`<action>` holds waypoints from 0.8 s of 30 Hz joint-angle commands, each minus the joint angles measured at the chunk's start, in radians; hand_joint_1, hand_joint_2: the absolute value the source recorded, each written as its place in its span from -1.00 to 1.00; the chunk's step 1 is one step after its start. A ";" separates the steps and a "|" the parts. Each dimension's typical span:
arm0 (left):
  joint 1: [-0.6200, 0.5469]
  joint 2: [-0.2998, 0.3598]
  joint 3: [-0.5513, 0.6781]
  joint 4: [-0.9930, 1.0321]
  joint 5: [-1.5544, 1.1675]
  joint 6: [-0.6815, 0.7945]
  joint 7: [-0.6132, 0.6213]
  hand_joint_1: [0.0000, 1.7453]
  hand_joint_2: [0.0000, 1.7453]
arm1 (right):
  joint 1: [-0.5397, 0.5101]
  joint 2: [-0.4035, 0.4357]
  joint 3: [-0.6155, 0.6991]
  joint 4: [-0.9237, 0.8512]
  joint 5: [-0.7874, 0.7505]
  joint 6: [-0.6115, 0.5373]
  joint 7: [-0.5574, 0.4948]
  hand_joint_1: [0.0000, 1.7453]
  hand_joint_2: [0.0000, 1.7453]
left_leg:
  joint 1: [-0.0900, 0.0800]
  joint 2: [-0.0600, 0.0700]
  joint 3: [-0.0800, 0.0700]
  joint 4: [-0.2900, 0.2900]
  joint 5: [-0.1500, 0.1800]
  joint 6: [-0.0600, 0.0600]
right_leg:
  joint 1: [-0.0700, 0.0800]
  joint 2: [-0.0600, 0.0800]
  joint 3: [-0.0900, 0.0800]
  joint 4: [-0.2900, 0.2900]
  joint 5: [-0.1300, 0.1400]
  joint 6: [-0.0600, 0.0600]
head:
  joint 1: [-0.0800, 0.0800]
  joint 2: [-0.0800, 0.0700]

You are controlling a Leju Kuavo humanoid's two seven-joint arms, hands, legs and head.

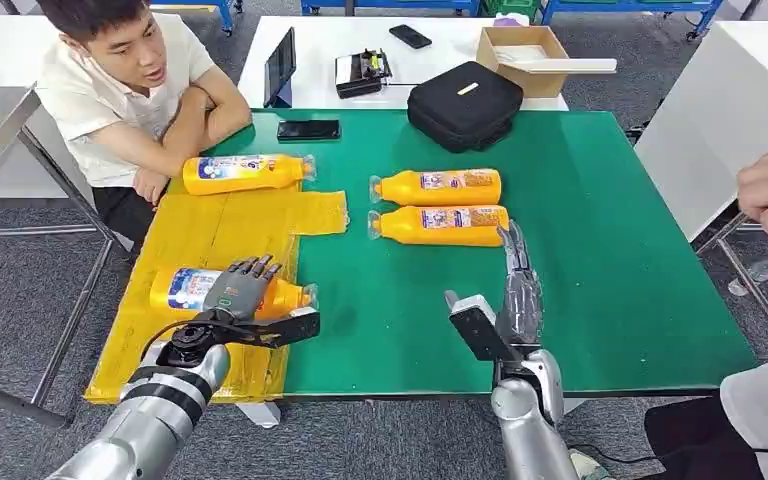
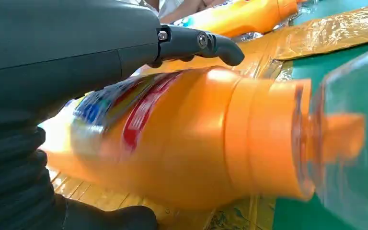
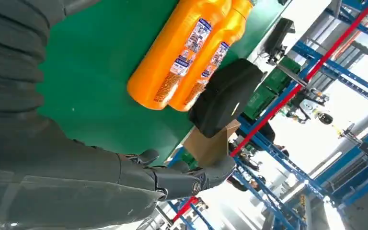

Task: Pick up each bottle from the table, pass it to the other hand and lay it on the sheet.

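Orange bottle [image 1: 222, 288] half hidden under left hand [image 1: 235, 290], label blurred

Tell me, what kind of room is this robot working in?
Probably a workshop or robot test lab, not a home. Blue metal racking stands behind, plain white work tables surround the green table, and a person sits watching the orange bottles being moved.

Orange bottles I count: 4 [image 1: 245, 172] [image 1: 438, 186] [image 1: 440, 224] [image 1: 185, 288]
Yellow sheets: 1 [image 1: 210, 235]
Black phones I see: 2 [image 1: 308, 130] [image 1: 410, 36]
Black bags: 1 [image 1: 463, 104]
Cardboard boxes: 1 [image 1: 520, 58]
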 commanded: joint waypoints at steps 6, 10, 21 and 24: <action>0.112 -0.030 -0.099 -0.135 -0.013 0.121 -0.045 -1.00 1.00 | 0.020 -0.016 -0.021 0.022 0.006 -0.027 0.006 -1.00 1.00 | 0.001 0.001 -0.007 0.000 0.005 0.002 | 0.001 -0.001 -0.009 -0.001 0.004 -0.004 | 0.000 0.000; 0.144 -0.022 -0.107 -0.197 0.006 0.141 -0.062 -1.00 1.00 | 0.026 -0.012 -0.026 0.013 0.008 -0.029 0.006 -1.00 1.00 | 0.000 0.002 -0.004 0.000 0.002 0.002 | 0.000 0.000 -0.006 0.000 0.001 -0.003 | 0.000 0.000; 0.366 -0.030 -0.224 -0.691 -0.007 0.256 -0.068 -1.00 1.00 | 0.111 0.011 -0.059 -0.108 0.044 -0.035 0.036 -1.00 1.00 | 0.000 0.009 -0.023 0.002 0.003 0.003 | 0.001 0.003 -0.016 0.001 0.005 -0.002 | 0.000 0.000; 0.435 -0.027 -0.281 -0.842 -0.012 0.271 -0.067 -1.00 1.00 | 0.145 0.017 -0.071 -0.159 0.059 -0.036 0.045 -1.00 1.00 | 0.000 0.008 -0.027 0.002 0.003 0.003 | 0.000 0.003 -0.019 0.001 0.005 -0.001 | 0.000 0.000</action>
